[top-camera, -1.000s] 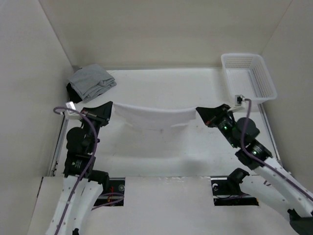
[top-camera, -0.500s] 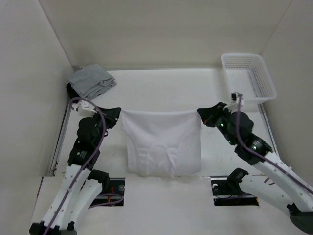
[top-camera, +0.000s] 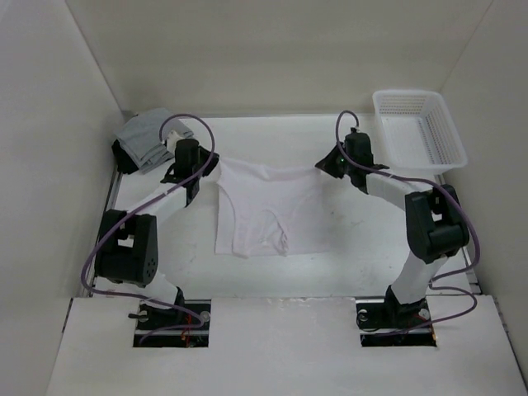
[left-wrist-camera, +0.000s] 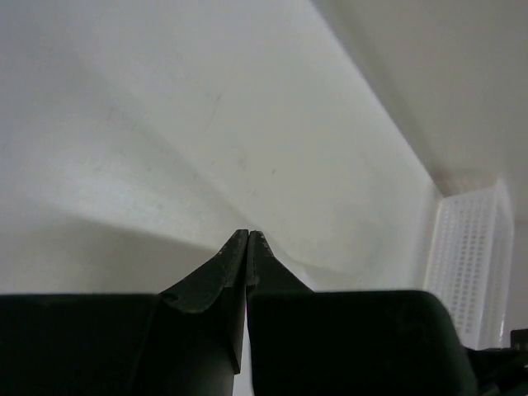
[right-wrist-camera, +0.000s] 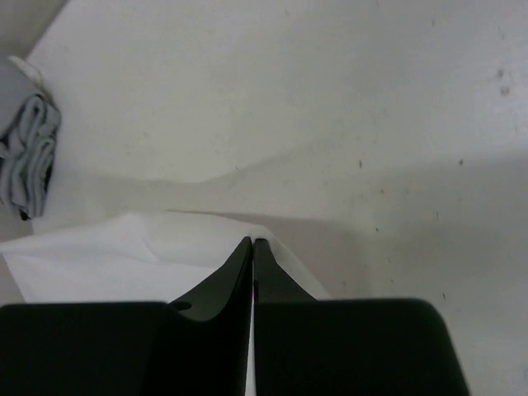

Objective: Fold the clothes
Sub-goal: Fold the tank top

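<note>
On the far half of the tabletop [top-camera: 363,239], my left fingers [top-camera: 209,172] are pressed together on one upper corner of the white garment [top-camera: 268,210], and my right fingers [top-camera: 323,165] are clamped on the other. Its top edge sags slightly between them. The rest lies spread flat, hem toward my bases. Both wrist views show my tips meeting with no gap. The grey cloth bundle [top-camera: 144,139] sits in the far left corner and the white basket [top-camera: 421,124] far right, both apart from the garment.
</note>
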Robot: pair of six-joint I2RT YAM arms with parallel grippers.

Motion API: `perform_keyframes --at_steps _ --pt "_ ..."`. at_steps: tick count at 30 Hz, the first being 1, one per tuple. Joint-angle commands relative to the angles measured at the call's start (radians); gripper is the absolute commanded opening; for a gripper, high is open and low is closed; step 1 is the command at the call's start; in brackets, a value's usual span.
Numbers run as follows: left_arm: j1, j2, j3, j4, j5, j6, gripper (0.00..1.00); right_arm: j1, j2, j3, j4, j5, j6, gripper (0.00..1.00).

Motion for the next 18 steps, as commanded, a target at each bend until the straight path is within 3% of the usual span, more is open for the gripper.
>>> perform_keyframes --at_steps 1,18 --pt "0.040 0.013 0.090 0.122 -0.005 0.012 0.00 -0.024 -0.037 0.076 0.101 -0.065 0.001 0.02" --pt "0.092 -0.261 -0.350 0.261 0.076 0.002 0.00 0.011 -0.380 -0.410 0.242 -0.040 0.021 0.03"
